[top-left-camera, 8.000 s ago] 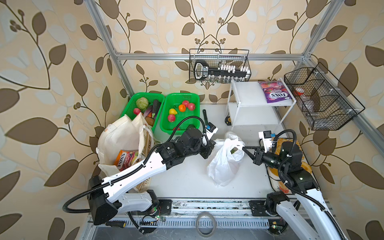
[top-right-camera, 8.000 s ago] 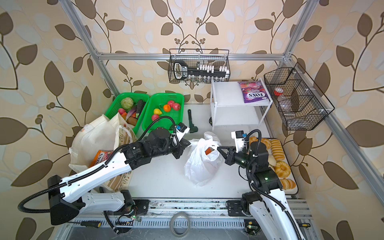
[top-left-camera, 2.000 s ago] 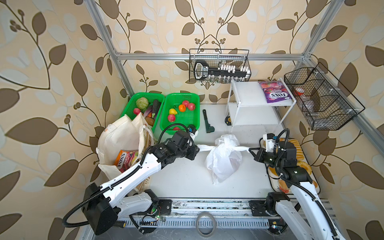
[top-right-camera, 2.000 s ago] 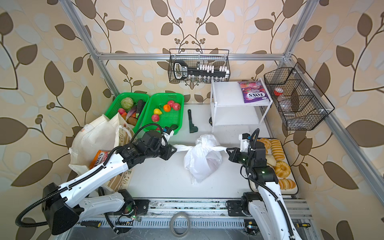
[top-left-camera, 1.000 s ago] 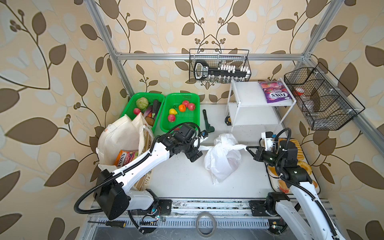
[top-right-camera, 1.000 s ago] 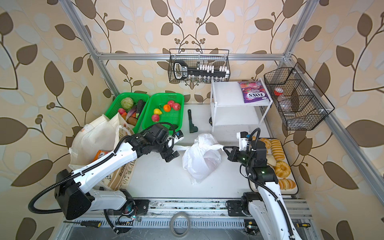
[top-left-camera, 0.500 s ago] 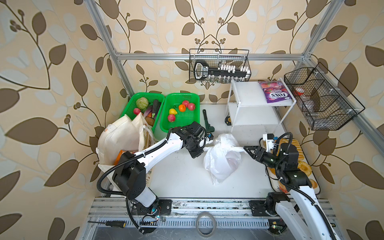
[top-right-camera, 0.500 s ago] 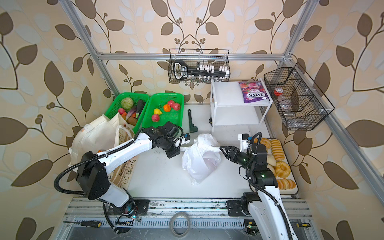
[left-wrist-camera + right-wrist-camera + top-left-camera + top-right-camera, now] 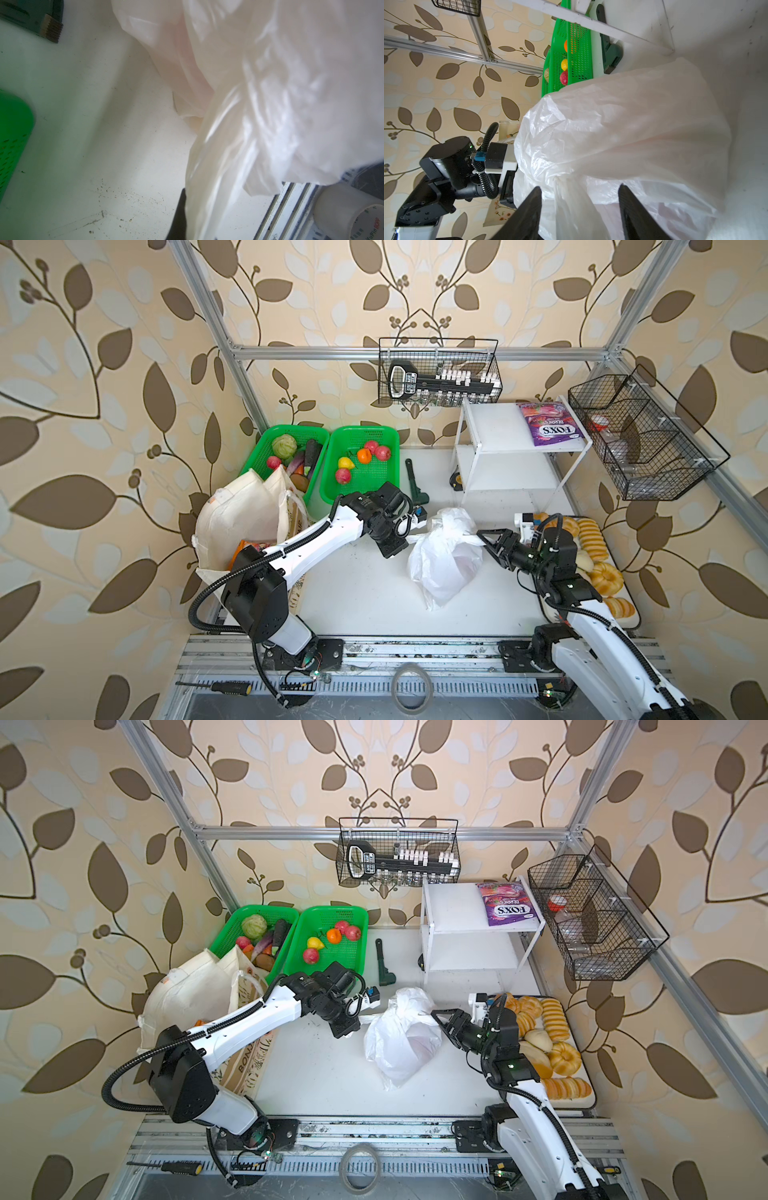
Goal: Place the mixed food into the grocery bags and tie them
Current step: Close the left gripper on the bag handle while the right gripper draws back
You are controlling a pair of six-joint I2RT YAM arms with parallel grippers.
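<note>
With left fingers (image 9: 179,216) clamped on one handle of the white plastic bag (image 9: 446,560) and right fingers (image 9: 529,207) apart astride the other, pulling now might drag the bag, loosening the tie.

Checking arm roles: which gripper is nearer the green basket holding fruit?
Left. The left gripper sits just in front of the fruit basket; the right gripper is farther, across the white bag.

FOX'S BERRIES on purple packet (image 9: 549,429)
</note>
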